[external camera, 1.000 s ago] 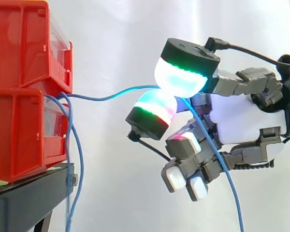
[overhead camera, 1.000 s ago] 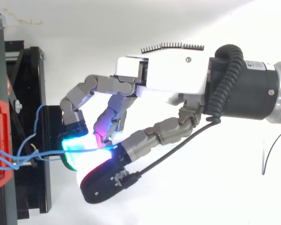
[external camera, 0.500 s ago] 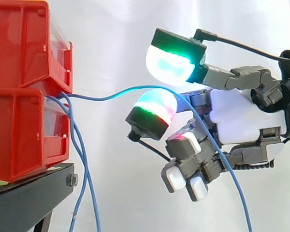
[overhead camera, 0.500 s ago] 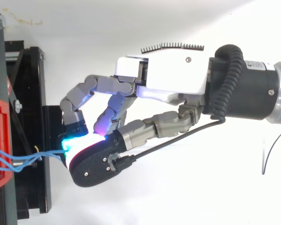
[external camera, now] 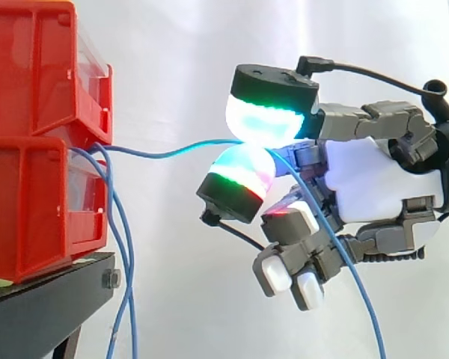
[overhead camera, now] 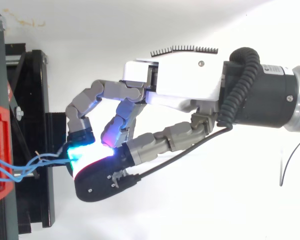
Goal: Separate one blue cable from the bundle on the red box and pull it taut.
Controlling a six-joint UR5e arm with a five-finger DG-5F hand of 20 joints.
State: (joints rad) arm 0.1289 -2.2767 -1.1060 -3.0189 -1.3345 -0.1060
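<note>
white curtain (external camera: pixel 179 60) hangs behind everything in the side view. at 9 o'clock two red bins are stacked on a black stand (external camera: pixel 45 307), the upper red bin (external camera: pixel 30 67) sitting on the lower red bin (external camera: pixel 30 209). each has a clear front panel, and what lies inside cannot be made out. blue cabling comes out at the front of the lower red bin, just under the seam between the two.

one blue cable (external camera: pixel 165 152) leaves that spot and runs toward 3 o'clock, its long axis nearly level, sagging a little on the way and then rising into the hand (external camera: pixel 374 183). it is well clear of the bins along that stretch. past the hand it turns and drops toward 5 o'clock, leaving the view at the bottom edge. the loose blue cables (external camera: pixel 123 254) hang from the same opening straight toward 6 o'clock, close to the lower red bin's front and past the stand's edge.

the arm enters from 3 o'clock. two glowing pads (external camera: pixel 266 120), one above the other, are pressed together on the blue cable, so the hand holds it in a narrow pinch. the remaining fingers are curled under the palm toward 7 o'clock, touching nothing. in the top view the hand reaches toward 9 o'clock, and its pinching tips meet beside the stand's edge.
</note>
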